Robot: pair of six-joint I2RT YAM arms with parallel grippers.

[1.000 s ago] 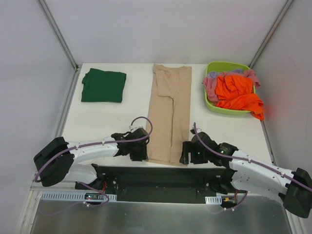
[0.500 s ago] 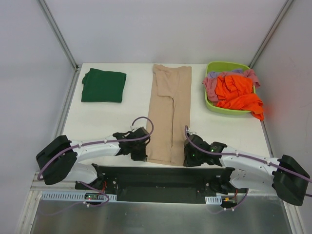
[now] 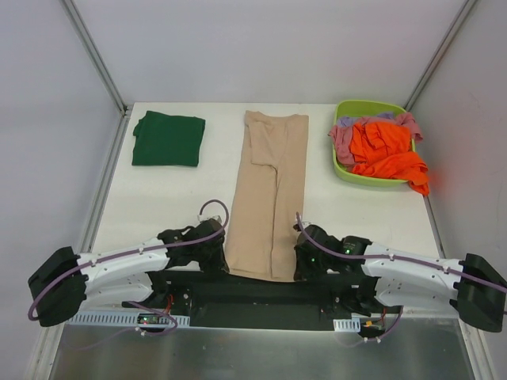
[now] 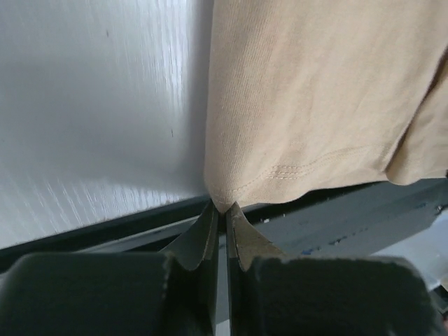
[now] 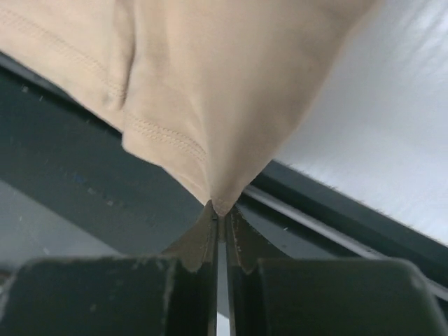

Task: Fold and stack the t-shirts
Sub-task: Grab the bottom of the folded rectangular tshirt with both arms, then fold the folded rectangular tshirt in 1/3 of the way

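A beige-tan t-shirt (image 3: pixel 268 194) lies folded into a long strip down the middle of the table, its near end over the front edge. My left gripper (image 3: pixel 219 264) is shut on the strip's near left corner (image 4: pixel 222 203). My right gripper (image 3: pixel 298 267) is shut on the near right corner (image 5: pixel 220 204). In both wrist views the cloth (image 4: pixel 308 98) (image 5: pixel 224 84) stretches away from the pinched corner. A dark green t-shirt (image 3: pixel 168 139) lies folded at the back left. Orange (image 3: pixel 386 150), pink (image 3: pixel 341 141) and lilac shirts sit crumpled in the basket.
The lime-green plastic basket (image 3: pixel 345 173) stands at the back right, an orange shirt hanging over its right rim. The table's dark front rail (image 3: pixel 253 289) runs just under both grippers. White walls enclose the table on three sides.
Both grippers closed on the beige shirt's near corners and pulled toward the front edge. The whole strip slid nearer, its far end leaving the back edge.
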